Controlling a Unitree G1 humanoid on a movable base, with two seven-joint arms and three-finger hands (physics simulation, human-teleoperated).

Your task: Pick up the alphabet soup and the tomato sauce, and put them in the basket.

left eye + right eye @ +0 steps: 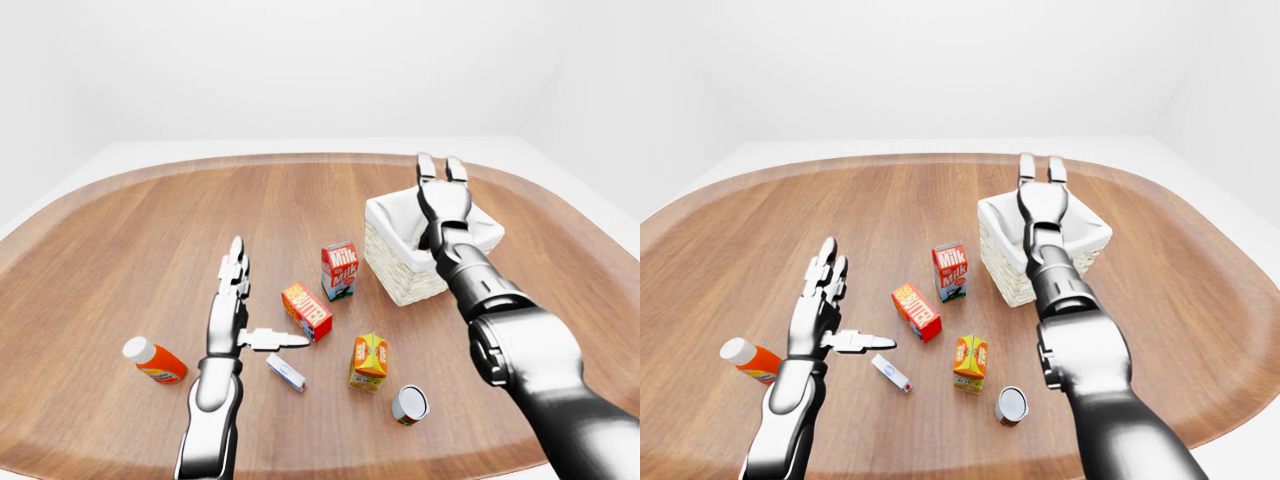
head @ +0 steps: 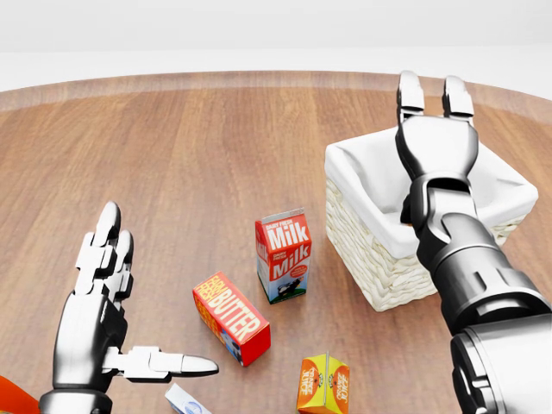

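Observation:
A white woven basket [image 2: 379, 259] stands right of centre on the wooden table. My right hand [image 2: 431, 88] is open with its fingers stretched out flat over the basket, and its arm hides part of the inside. One small can [image 1: 409, 404] lies on its side near the table's bottom edge, below the basket; its label is unreadable. No second can shows. My left hand [image 1: 268, 296] is open and empty at the lower left, with its thumb pointing right towards the butter box.
A milk carton [image 2: 283, 254] stands left of the basket. A butter box [image 2: 230, 317], an orange juice carton [image 1: 369, 360] and a small white box [image 1: 286, 372] lie between the hands, and an orange bottle [image 1: 153, 360] lies to the left of my left hand. The table's rim [image 1: 300, 160] curves around.

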